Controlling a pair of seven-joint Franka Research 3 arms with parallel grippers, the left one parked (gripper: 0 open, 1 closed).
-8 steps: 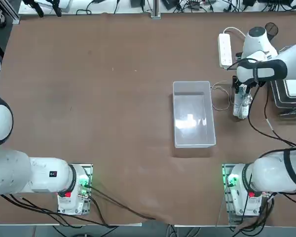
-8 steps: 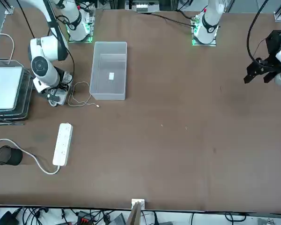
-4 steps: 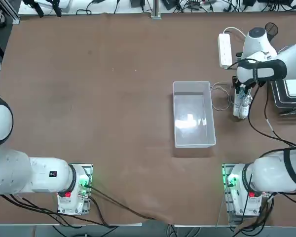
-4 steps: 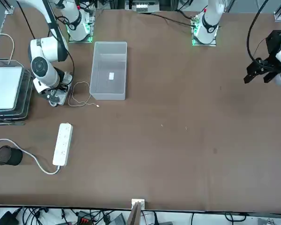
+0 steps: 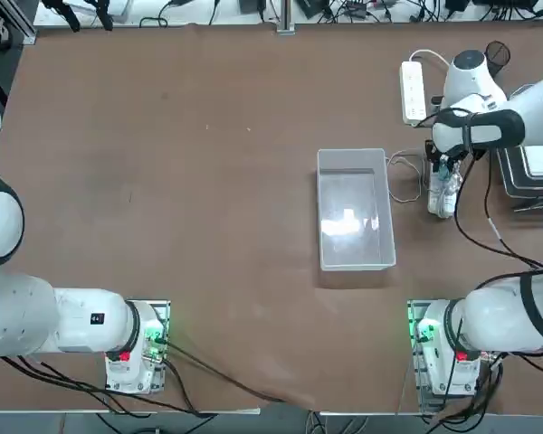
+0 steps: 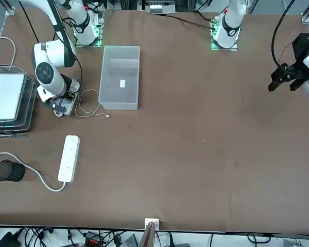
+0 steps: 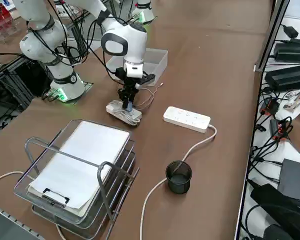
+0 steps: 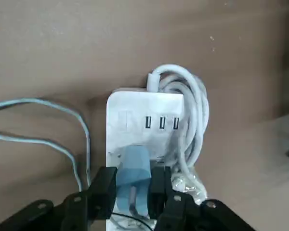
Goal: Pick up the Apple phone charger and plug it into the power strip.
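— Where's the charger [image 8: 134, 166] right now?

— Sitting on the shorter white strip [image 8: 143, 120], the one with its cord bundled [image 8: 185, 115] along one side. The right gripper [image 8: 133, 190] has come straight down over it, and its two black fingers [image 8: 103, 185] are pinching the pale cube from either side. The plug stands upright on the strip, just beside a row of three small ports.

— And its cable?

— The thin cable [image 6: 88, 104] loops loosely on the brown table [image 5: 208, 181], between that short strip and the clear plastic bin [image 5: 353, 208]. The bin lies next to the gripper, toward the middle of the table.

— So where's the power strip it should go into?

— The long power strip [image 7: 186, 119] lies flat a little apart from the gripper, farther from the robot's base, with its thick cord [image 7: 177, 156] trailing off past a small black cup [image 7: 179, 176]. Nothing touches it.

— Anything else near the arm?

— A wire tray [image 7: 80, 170] with a white sheet on top stands at the table's right edge, near the short strip but clear of the gripper.
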